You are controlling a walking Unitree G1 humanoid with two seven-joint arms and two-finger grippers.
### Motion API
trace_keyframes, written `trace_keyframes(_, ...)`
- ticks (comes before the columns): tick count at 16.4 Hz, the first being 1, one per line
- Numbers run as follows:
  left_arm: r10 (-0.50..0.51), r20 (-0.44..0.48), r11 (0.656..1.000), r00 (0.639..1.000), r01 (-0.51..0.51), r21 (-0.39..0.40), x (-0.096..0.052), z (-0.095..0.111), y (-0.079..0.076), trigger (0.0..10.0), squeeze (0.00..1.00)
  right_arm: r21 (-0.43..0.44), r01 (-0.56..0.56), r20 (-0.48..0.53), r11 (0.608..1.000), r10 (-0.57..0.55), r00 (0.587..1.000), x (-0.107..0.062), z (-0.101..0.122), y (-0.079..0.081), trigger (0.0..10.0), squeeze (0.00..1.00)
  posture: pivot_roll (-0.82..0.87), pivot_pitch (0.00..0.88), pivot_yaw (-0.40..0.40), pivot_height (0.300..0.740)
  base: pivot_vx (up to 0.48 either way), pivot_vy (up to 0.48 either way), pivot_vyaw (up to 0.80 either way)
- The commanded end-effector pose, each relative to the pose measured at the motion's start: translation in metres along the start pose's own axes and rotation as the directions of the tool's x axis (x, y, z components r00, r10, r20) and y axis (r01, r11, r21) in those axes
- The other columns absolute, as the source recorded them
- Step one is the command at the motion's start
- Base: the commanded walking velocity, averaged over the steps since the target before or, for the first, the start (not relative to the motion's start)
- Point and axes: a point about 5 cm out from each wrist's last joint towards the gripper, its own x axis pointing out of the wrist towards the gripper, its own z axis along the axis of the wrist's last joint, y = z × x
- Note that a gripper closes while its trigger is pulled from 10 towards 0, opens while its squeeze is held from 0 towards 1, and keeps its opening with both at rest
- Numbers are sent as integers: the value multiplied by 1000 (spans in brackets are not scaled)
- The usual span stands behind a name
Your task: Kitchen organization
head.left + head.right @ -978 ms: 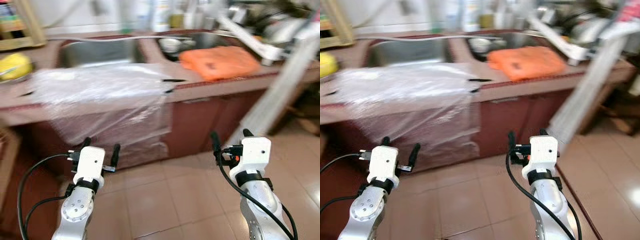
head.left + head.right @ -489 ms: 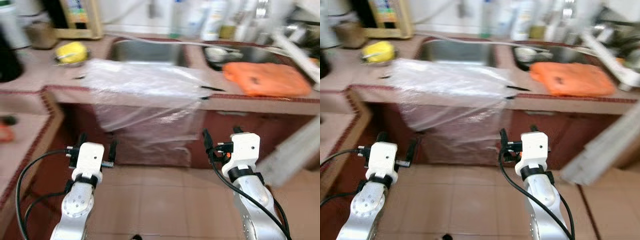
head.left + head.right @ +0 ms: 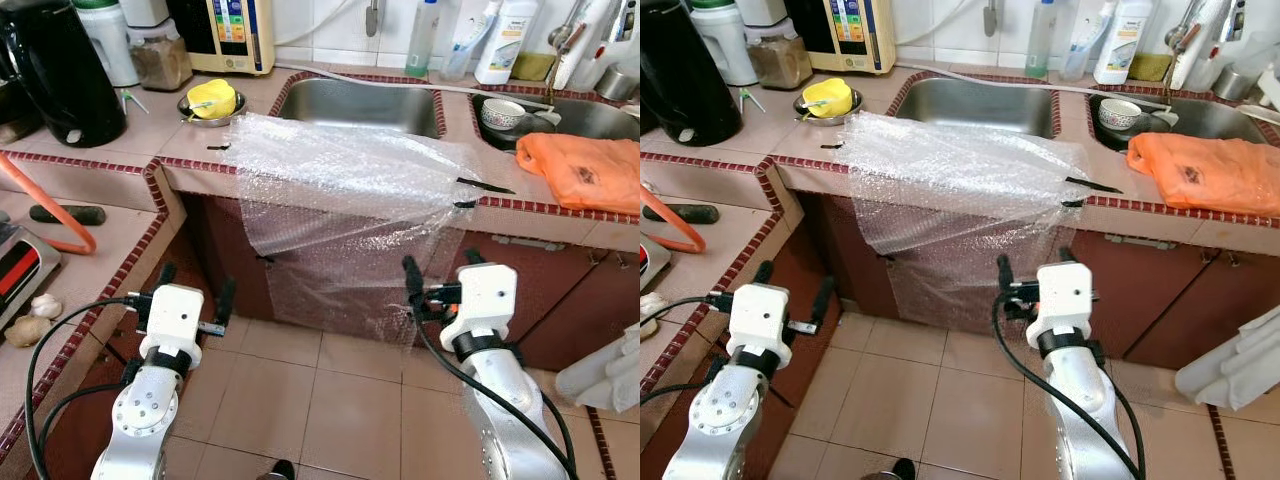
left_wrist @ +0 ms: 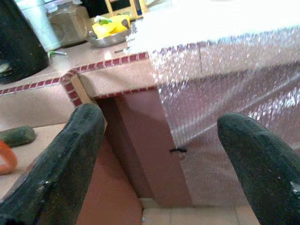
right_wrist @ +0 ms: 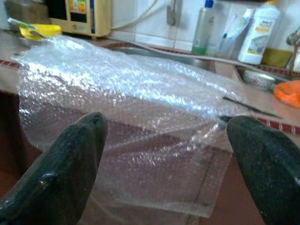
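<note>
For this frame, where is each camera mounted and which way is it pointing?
Left and right eye views: on the head, looking forward and down at the counter, bubble wrap and both sinks; left gripper and right gripper show, both open.
Left wrist view: along its black fingers toward the counter corner.
Right wrist view: along its fingers at the sink front.
All views share the bubble wrap.
</note>
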Motion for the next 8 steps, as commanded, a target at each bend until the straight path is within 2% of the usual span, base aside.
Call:
trace_keyframes(1, -4, 40, 1000, 999, 4, -15, 5, 10, -1, 10000, 0, -6, 1, 28, 1000, 0, 1000, 0, 6, -2, 10000, 0, 98, 67, -30, 740, 0, 0, 0)
trace_keyframes(4, -6, 82, 998, 997, 11, -54, 15, 20, -5, 10000, 0, -40, -5, 70, 999, 8, 998, 5, 14, -4, 10000, 0, 96, 59, -42, 740, 0, 0, 0)
trace_keyframes(5, -2, 93, 998, 996, 8, -64, 17, 22, -5, 10000, 0, -46, -7, 83, 999, 11, 997, 7, 18, -4, 10000, 0, 99, 56, -46, 740, 0, 0, 444)
trace_keyframes(6, 8, 108, 996, 994, 2, -92, 20, 25, -5, 10000, 0, -56, -18, 94, 998, 23, 995, 9, 21, -3, 10000, 0, 100, 52, -57, 740, 0, 0, 419)
trace_keyframes(8, 5, 111, 989, 994, 11, -146, 20, 27, -7, 10000, 0, -57, -22, 92, 998, 27, 995, 9, 20, -4, 10000, 0, 99, 55, -62, 740, 0, 0, 0)
